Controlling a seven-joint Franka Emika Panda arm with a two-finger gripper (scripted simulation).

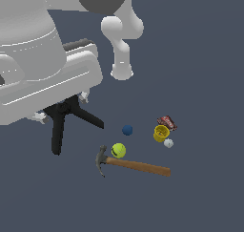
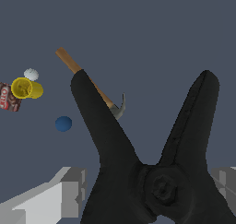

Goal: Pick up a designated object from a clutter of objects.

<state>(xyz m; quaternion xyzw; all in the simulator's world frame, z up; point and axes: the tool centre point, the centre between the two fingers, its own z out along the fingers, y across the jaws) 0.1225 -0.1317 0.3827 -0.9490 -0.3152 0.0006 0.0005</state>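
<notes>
The black spring clamp (image 1: 58, 131) sits between my gripper's (image 1: 61, 107) fingers at the exterior view's left, its two long handles splayed away from the arm. In the wrist view the clamp (image 2: 115, 140) fills the frame. Its pivot lies between the grey fingers (image 2: 60, 195), so the gripper (image 2: 143, 191) is shut on it. The rest of the clutter lies apart from it, toward the exterior view's right, and looks small and far behind it in the wrist view.
A wooden-handled hammer (image 1: 138, 166) (image 2: 69, 61) lies with a yellow-green tennis ball (image 1: 118, 150) by its head. Nearby are a small blue ball (image 1: 127, 130) (image 2: 63, 123), yellow cup (image 1: 161, 133) (image 2: 25, 88), white ball (image 1: 168, 143) (image 2: 31, 74) and red-brown packet (image 1: 167, 122) (image 2: 7, 97). The arm's white link (image 1: 122, 59) stands behind.
</notes>
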